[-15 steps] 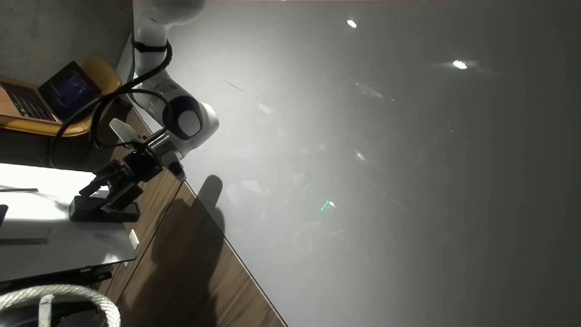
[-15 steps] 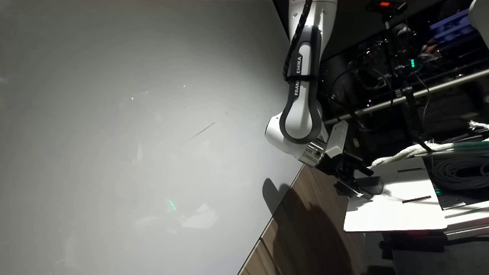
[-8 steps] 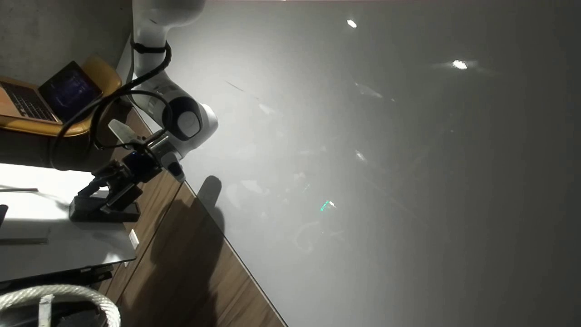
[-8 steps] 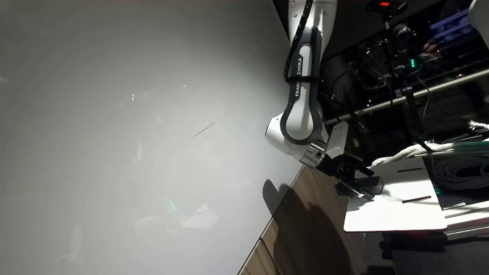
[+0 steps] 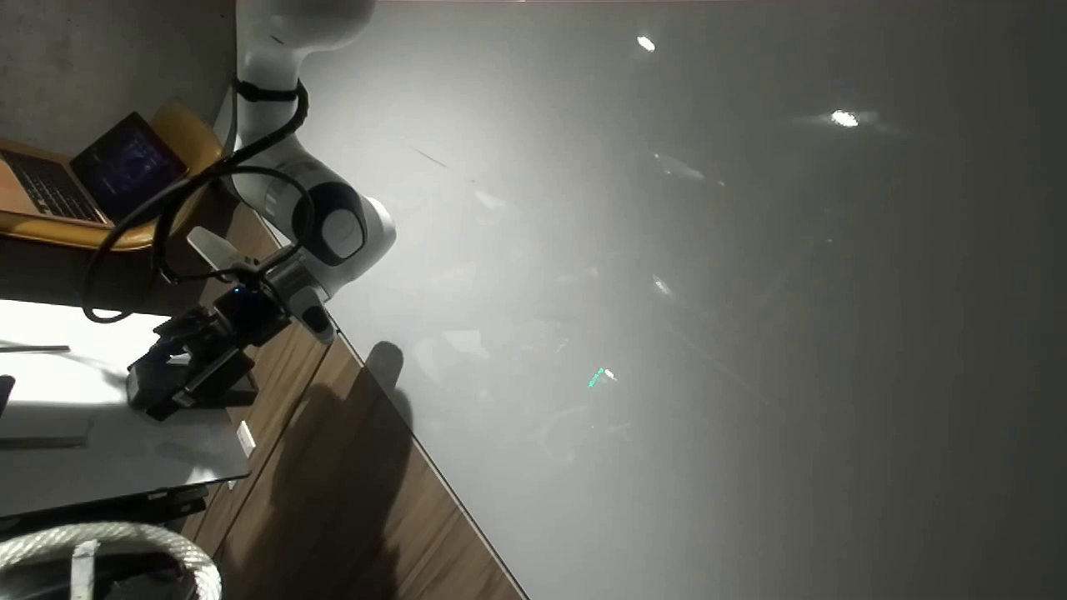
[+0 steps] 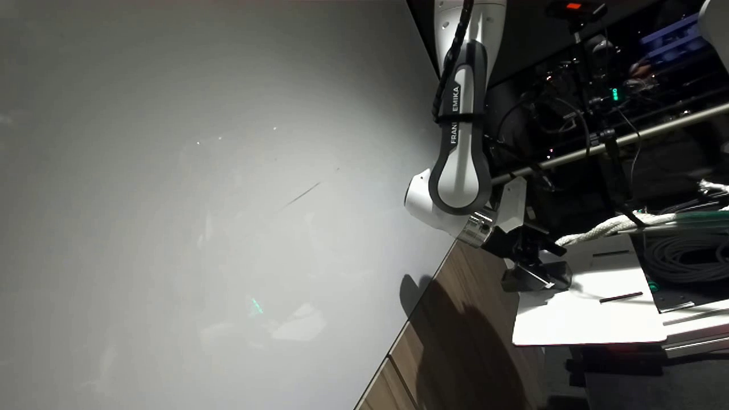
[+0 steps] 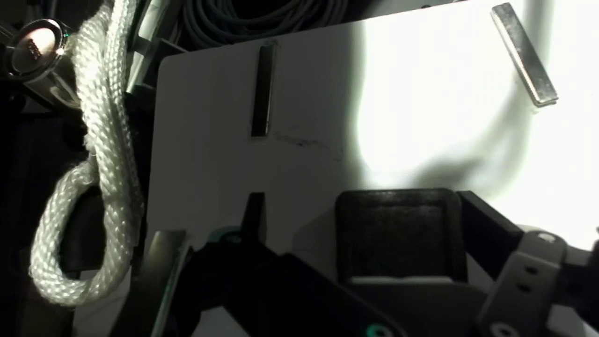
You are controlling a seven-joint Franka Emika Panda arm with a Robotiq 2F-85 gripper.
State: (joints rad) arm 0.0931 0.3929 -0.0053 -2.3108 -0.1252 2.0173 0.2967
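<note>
White panel: at its near side a black block is being supported. Astride it, the gripper is being held wide, grip being prevented by a left-hand gap.

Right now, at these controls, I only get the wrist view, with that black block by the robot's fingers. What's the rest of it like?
Observer: The gripper at your black block belongs to a white arm with EMIKA lettered on it.
Visitor: What's beside the white panel down there?
Observer: A brown wood-grain surface, in both exterior views.
Visitor: Any computers about?
Observer: Yes, an open laptop on a yellow seat, in an exterior view.
</note>
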